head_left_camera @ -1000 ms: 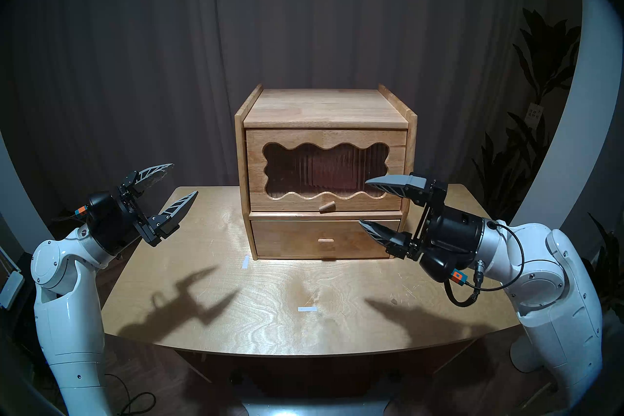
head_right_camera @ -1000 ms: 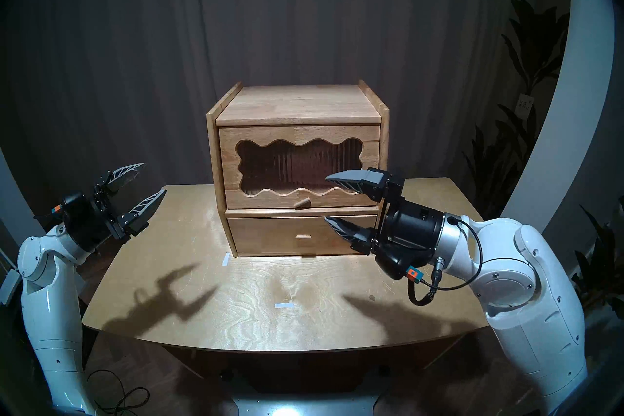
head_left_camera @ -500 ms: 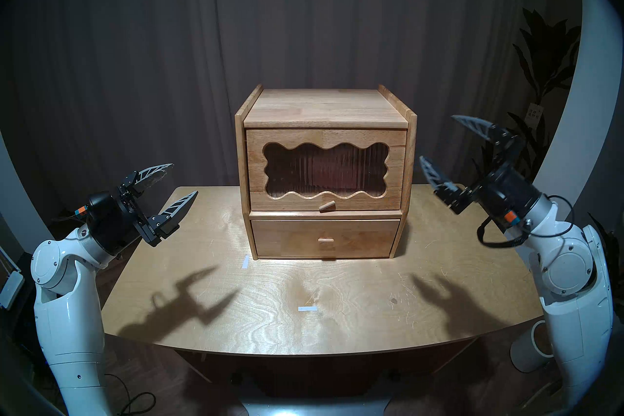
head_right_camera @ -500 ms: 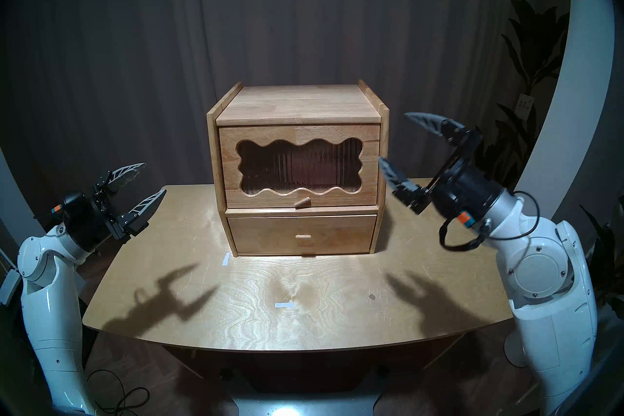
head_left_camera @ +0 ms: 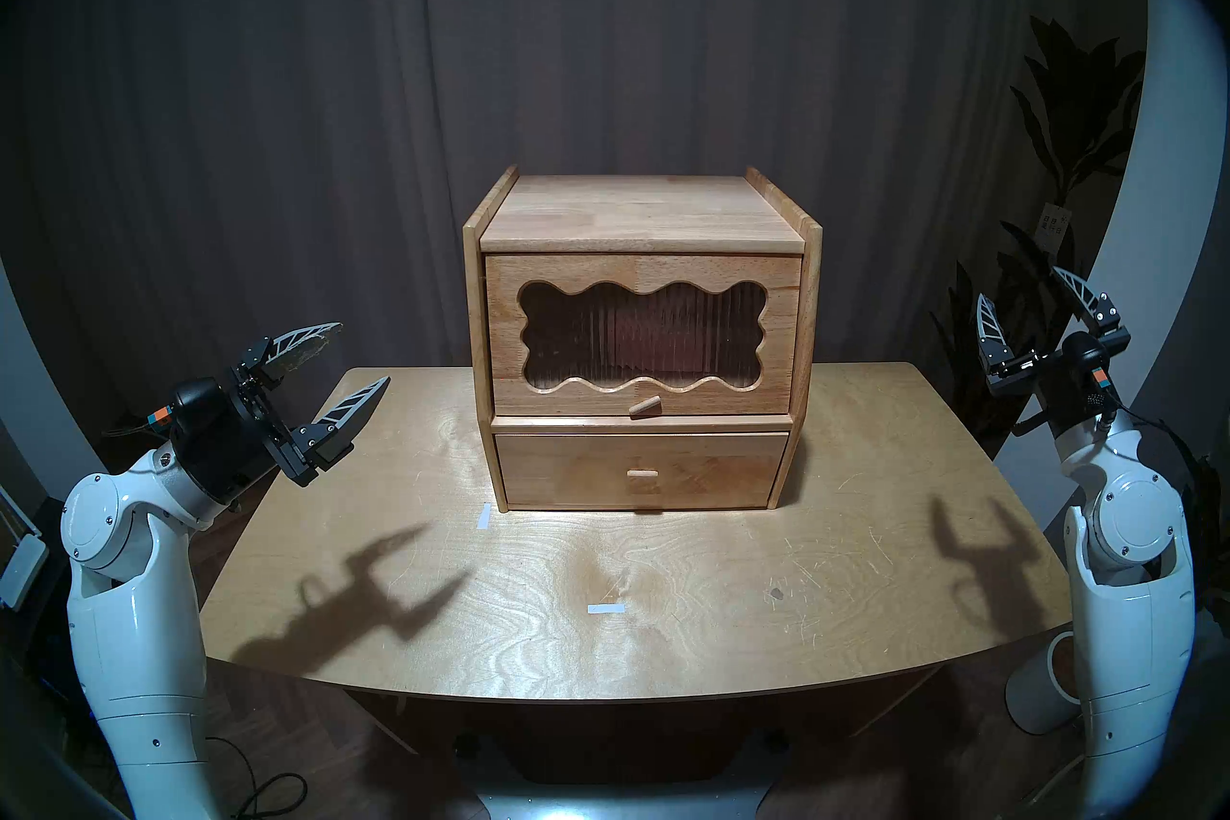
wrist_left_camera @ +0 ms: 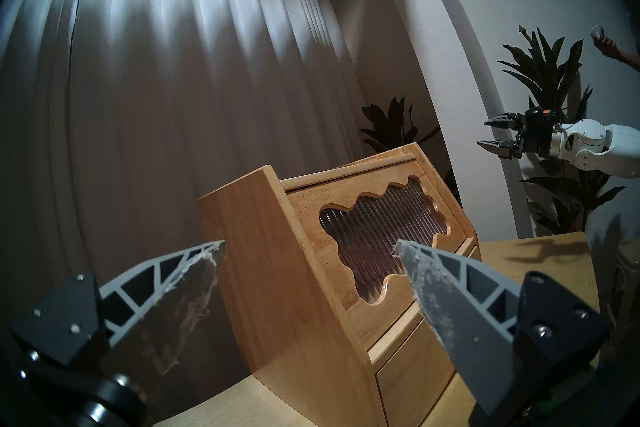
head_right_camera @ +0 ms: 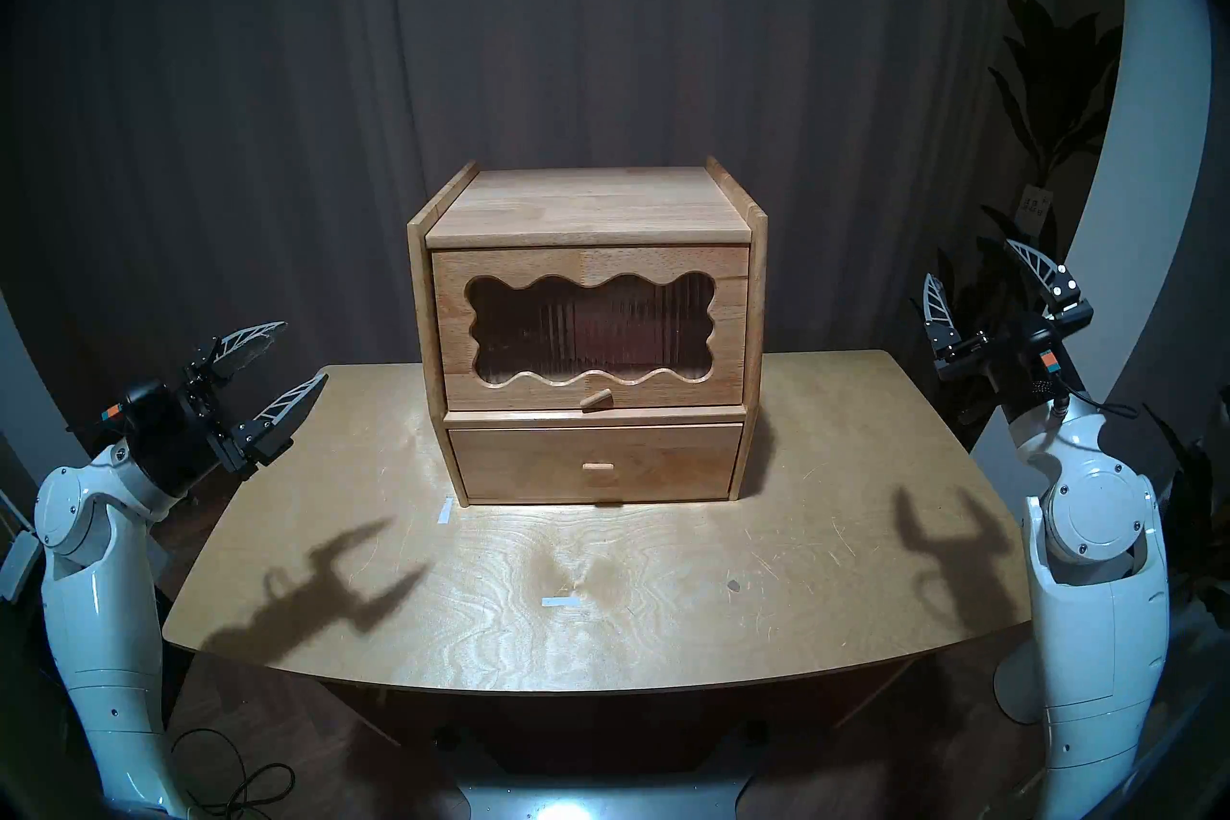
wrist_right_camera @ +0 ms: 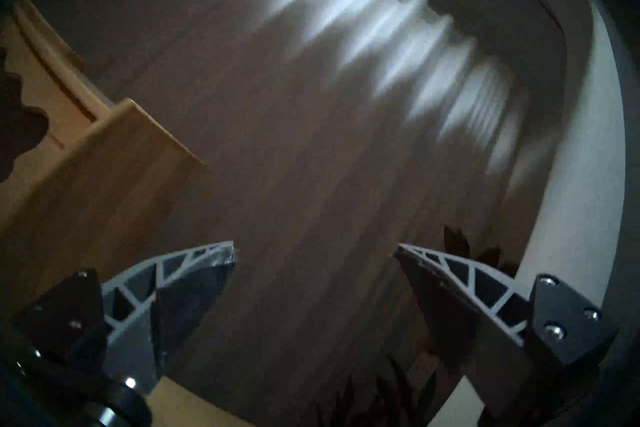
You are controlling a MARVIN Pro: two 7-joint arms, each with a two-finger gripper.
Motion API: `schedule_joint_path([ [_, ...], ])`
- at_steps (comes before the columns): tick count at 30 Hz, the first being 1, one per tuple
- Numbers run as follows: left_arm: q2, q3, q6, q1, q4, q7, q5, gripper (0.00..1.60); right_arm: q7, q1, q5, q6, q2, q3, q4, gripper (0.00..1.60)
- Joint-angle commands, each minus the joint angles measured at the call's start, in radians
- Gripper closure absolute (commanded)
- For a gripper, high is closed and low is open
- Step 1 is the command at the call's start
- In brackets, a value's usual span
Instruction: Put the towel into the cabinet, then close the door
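both grippers are seen spread wide and empty: the left gripper (head_left_camera: 363, 353) raised off the table's (head_left_camera: 665, 632) left edge, the right gripper (head_left_camera: 1018, 293) off its right edge. between them, at the far middle, the cabinet (head_left_camera: 639, 213) is found with its door (head_left_camera: 779, 326) shut; something reddish, perhaps the towel (head_left_camera: 655, 343), is glimpsed through the ribbed glass.

A dark pleated curtain (head_left_camera: 333, 100) is hung behind the wooden table (head_left_camera: 665, 599). Right of the table, a leafy plant (head_left_camera: 1065, 133) is set against a white curved wall (head_left_camera: 1171, 166).
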Motion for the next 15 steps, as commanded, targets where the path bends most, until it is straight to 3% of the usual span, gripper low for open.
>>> schedule_joint_path([
  [1, 0.002, 0.002, 0.001, -0.008, -0.009, -0.001, -0.004, 0.0, 0.003, 0.118, 0.226, 0.109, -0.088, -0.062, 0.051, 0.0],
  [4, 0.002, 0.003, 0.002, -0.009, -0.01, -0.001, -0.005, 0.0, -0.005, 0.146, 0.304, 0.177, -0.09, -0.096, 0.062, 0.0],
  [7, 0.002, 0.003, 0.004, -0.009, -0.011, -0.001, -0.006, 0.0, -0.038, 0.166, 0.333, 0.232, -0.089, -0.132, 0.069, 0.0],
  [15, 0.003, 0.003, 0.007, -0.009, -0.013, 0.0, -0.007, 0.0, -0.101, 0.179, 0.273, 0.254, -0.095, -0.159, 0.069, 0.0],
])
